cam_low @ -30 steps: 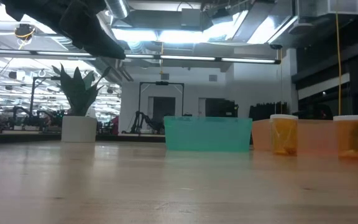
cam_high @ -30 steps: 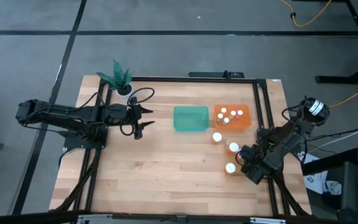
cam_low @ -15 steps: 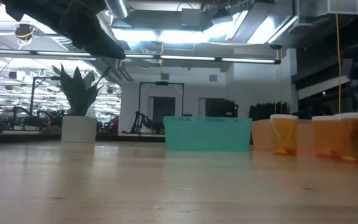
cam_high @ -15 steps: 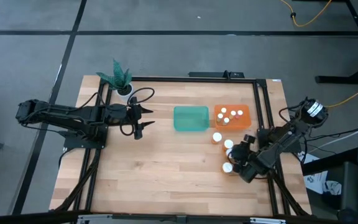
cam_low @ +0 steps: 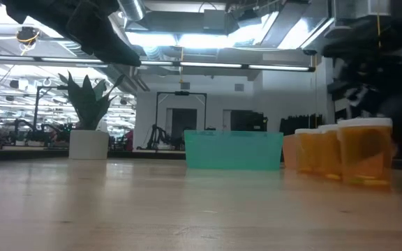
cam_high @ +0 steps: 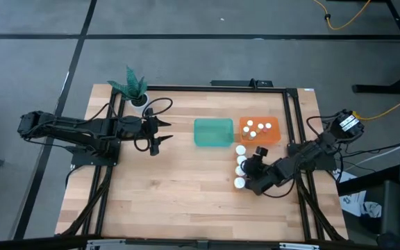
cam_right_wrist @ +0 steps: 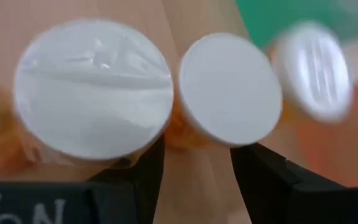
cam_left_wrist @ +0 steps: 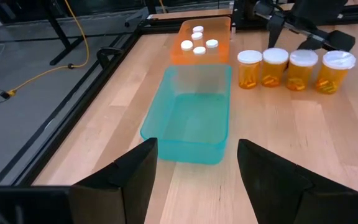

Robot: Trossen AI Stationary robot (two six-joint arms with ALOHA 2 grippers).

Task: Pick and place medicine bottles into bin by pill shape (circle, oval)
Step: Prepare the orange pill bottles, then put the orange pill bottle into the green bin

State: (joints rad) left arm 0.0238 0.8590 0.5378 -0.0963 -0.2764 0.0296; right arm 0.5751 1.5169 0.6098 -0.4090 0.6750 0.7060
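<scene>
Four amber bottles with white caps stand upright on the table in a close row (cam_high: 240, 167), right of centre; they also show in the left wrist view (cam_left_wrist: 289, 67) and the low view (cam_low: 363, 159). Several more bottles stand in the orange bin (cam_high: 259, 130). The teal bin (cam_high: 213, 132) beside it holds nothing. My right gripper (cam_high: 249, 165) is open, low at the row's right side, with one bottle's cap (cam_right_wrist: 229, 90) between its fingers. My left gripper (cam_high: 160, 132) is open and touches nothing, left of the teal bin. My right gripper comes at the row slanting steeply down from the table's right side, fingers (cam_right_wrist: 263, 177) on either side of the second bottle from the far end (cam_high: 241, 161). The caps hide the fingertips, so I cannot tell whether they touch it. The bottle stands upright on the table.
A white pot with a green plant (cam_high: 136, 90) stands at the far left corner. A black frame (cam_high: 287, 118) runs along the table's edges. Bare wood (cam_high: 186, 187) lies on the near side and in the middle.
My right gripper has gone toward the table's left edge, into the loose bottles. The bottles have slid left along the table and now stand upright in one close row instead of apart. My left arm has kept still.
</scene>
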